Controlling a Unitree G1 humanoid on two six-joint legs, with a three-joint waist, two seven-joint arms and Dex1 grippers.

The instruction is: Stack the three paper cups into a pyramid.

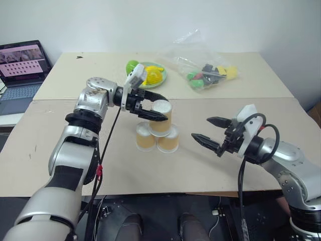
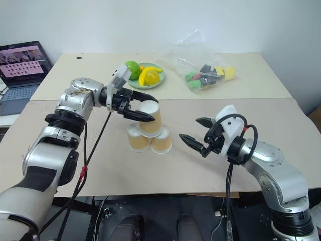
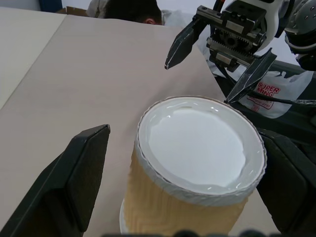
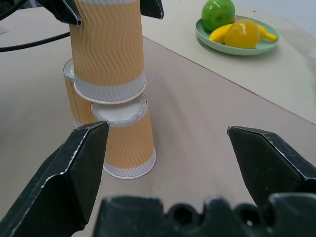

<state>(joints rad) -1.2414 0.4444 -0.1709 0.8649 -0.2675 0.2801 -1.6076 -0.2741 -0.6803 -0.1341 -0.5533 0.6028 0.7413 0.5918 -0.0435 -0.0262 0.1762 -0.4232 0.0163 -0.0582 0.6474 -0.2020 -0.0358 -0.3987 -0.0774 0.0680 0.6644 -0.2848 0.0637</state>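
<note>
Three tan-orange paper cups stand upside down as a pyramid in the middle of the table. Two base cups [image 1: 145, 139] [image 1: 169, 141] sit side by side, and the top cup [image 1: 161, 120] rests on them. My left gripper [image 1: 163, 108] is open around the top cup, one black finger [image 3: 81, 170] on each side, with a gap showing beside the cup wall. My right gripper [image 1: 200, 127] is open and holds nothing. It hovers to the right of the pyramid, pointing at it, and its fingers [image 4: 74, 168] frame the cups in the right wrist view.
A green plate [image 1: 161, 78] with fruit lies behind the cups. A clear plastic bag [image 1: 208, 73] of toys lies at the back right. A laptop [image 1: 22, 70] stands off the table's left. The table's front edge [image 1: 165, 191] runs below both arms.
</note>
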